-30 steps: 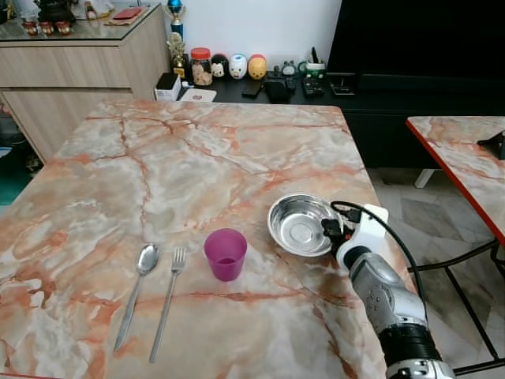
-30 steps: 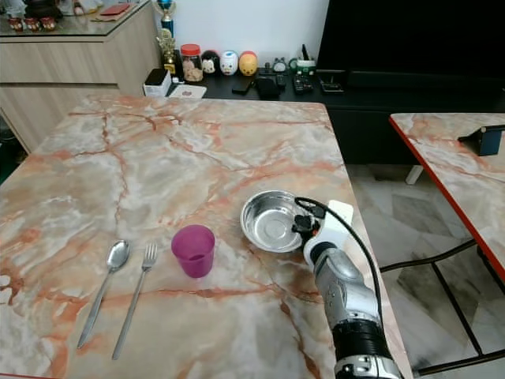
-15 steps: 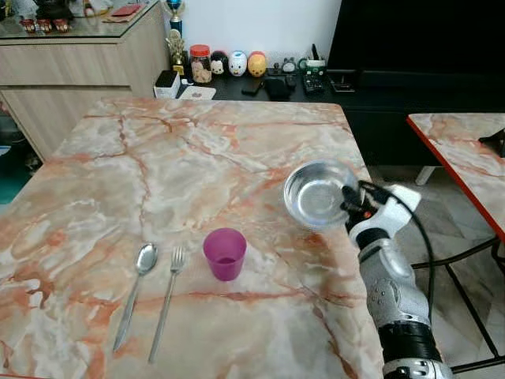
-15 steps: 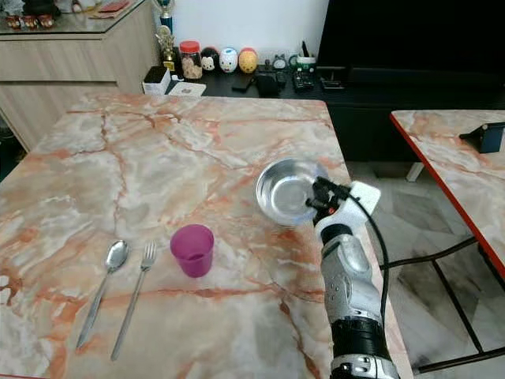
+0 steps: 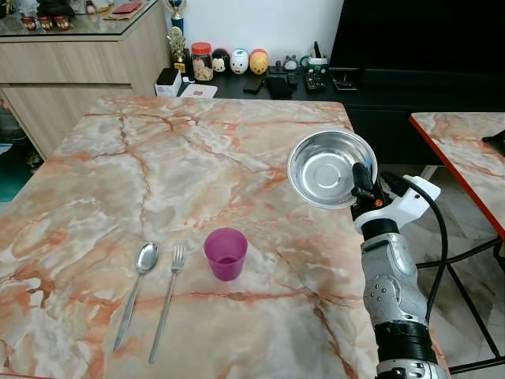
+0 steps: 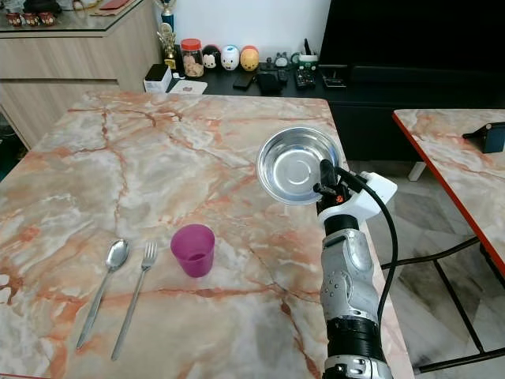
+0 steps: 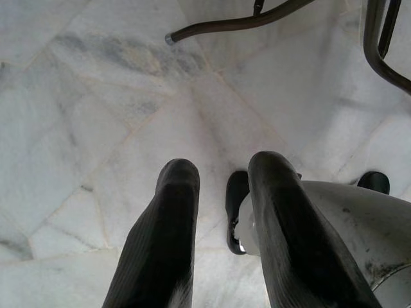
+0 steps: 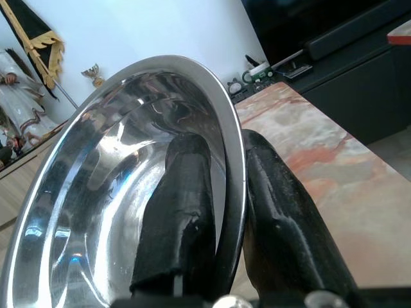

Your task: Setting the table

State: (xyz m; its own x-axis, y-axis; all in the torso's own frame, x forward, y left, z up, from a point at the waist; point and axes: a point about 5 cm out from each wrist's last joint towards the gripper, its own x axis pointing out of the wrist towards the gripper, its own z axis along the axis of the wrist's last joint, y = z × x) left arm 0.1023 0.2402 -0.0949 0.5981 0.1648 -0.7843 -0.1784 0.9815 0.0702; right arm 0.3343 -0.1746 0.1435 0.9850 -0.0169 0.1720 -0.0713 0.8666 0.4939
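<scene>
Since a second ago the bowl [image 5: 330, 168] has come up off the desk [image 5: 158, 174]: it then lay flat near the desk's right edge beside the cup, and now it hangs in the air above that edge, tilted so its shiny inside faces the camera. Meanwhile the right arm has risen with it, its forearm now reaching forward, nearly level.

At the bowl's near rim the right gripper [image 5: 360, 180] pinches the metal. In the right wrist view one of its black fingers [image 8: 180, 212] lies inside the bowl [image 8: 122, 186] and the other outside, closed tight on the rim between them.

On the desk the purple cup [image 5: 226, 253] stands upright near the front, well apart from the lifted bowl. Just left of the cup lie a fork [image 5: 167, 300] and a spoon [image 5: 136, 290], side by side, handles toward the front edge.

Over pale marble floor [image 7: 96, 96] hangs the left gripper [image 7: 221, 186], idle, its two fingers parted with nothing between them; a dark metal leg [image 7: 244, 22] crosses the floor beyond.
</scene>
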